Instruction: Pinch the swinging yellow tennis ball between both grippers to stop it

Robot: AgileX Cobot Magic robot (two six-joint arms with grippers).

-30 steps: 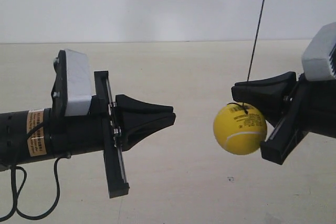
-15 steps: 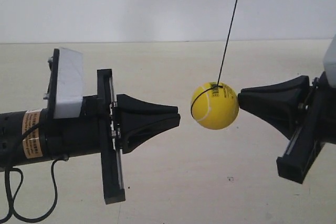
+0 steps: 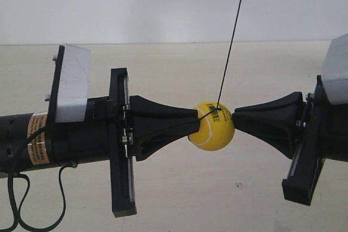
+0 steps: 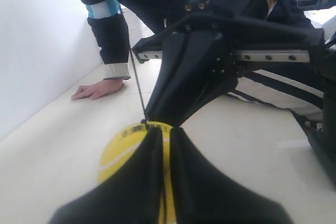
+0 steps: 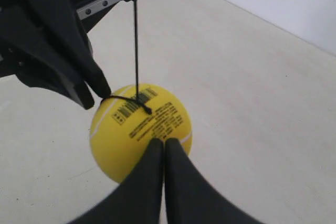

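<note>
See the yellow tennis ball (image 3: 212,126) hung above the tabletop (image 3: 174,199), wedged between left gripper (image 4: 163,129) and right gripper (image 5: 164,141), jaws of both pressed together. Probably light and springy: press opposite sides, through the centre.

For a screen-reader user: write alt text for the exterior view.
A yellow tennis ball hanging on a thin black string is pinched between two black cone-tipped claws, the claw at the exterior view's left and the claw at the exterior view's right, pointing at each other. Behind are a pale floor and a white wall.
</note>
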